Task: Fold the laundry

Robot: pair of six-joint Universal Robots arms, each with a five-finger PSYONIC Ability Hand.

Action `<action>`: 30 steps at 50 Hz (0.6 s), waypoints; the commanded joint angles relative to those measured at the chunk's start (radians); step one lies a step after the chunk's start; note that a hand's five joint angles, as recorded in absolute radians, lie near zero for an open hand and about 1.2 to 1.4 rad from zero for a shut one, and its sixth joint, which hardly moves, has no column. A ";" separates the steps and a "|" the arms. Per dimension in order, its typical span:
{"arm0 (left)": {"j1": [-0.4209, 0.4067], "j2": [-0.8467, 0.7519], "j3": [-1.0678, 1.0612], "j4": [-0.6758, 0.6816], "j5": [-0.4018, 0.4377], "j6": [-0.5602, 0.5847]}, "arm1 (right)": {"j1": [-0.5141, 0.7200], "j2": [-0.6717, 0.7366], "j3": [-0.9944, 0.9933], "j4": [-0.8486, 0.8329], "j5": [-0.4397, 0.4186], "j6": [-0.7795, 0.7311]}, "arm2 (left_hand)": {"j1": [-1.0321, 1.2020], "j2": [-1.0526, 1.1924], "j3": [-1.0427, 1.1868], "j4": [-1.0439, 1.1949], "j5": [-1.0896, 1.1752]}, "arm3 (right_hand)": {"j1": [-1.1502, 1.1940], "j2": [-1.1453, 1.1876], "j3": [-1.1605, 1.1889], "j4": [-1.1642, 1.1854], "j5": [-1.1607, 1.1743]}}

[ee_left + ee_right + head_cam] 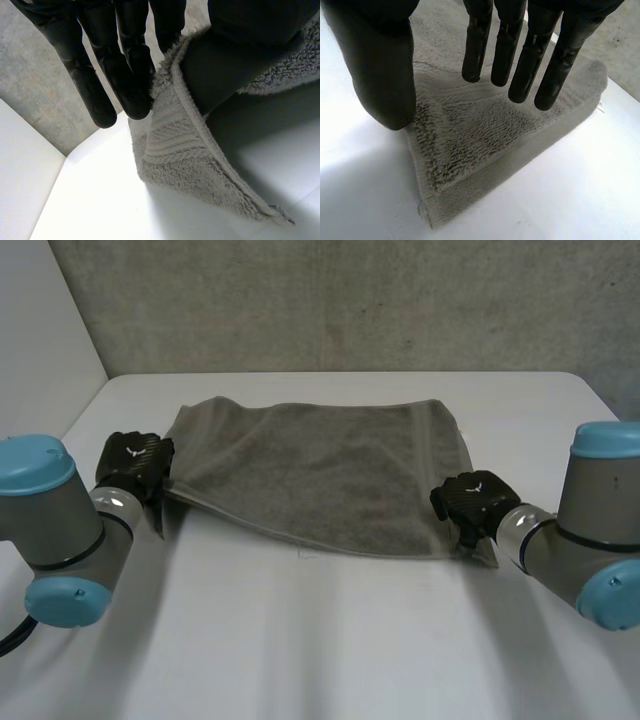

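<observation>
One hand pinches a near corner of the towel: left hand fingers against thumb, right hand still open, it seems. The left end of the near edge hangs lifted off the table, probably for folding away.

The towel lies spread on the worktop, between the two hands. Its near left corner sits between the fingers and thumb of the left hand. Its near right corner lies on the table by the open right hand. Beyond both sets of fingers the towel runs toward the wall behind the worktop.
</observation>
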 commanded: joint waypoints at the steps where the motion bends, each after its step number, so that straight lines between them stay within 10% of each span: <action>1: -0.002 -0.001 -0.001 0.001 0.000 -0.002 | -0.004 0.011 0.053 -0.028 0.001 0.025 | 0.188 0.178 0.179 0.177 0.186 | -0.063 -0.084 -0.071 -0.065 -0.038; 9: 0.000 -0.001 -0.002 0.004 0.000 -0.002 | -0.011 -0.008 0.085 -0.029 0.002 0.025 | 0.188 0.178 0.179 0.177 0.186 | -0.025 -0.046 -0.033 -0.027 0.000; 16: 0.000 -0.001 -0.002 0.002 0.000 -0.004 | -0.025 -0.005 0.087 -0.049 0.027 0.030 | 0.188 0.178 0.179 0.177 0.186 | 0.742 0.720 0.734 0.740 0.767; 23: 0.000 -0.001 -0.018 0.008 0.002 -0.001 | -0.056 -0.049 0.093 -0.101 0.068 0.030 | 0.188 0.178 0.179 0.177 0.186 | 0.775 0.754 0.768 0.773 0.801; 30: 0.000 -0.012 -0.035 0.043 0.003 0.008 | -0.074 -0.114 0.114 -0.106 0.062 0.030 | -0.502 -0.511 -0.511 -0.512 -0.503 | 0.775 0.754 0.768 0.773 0.801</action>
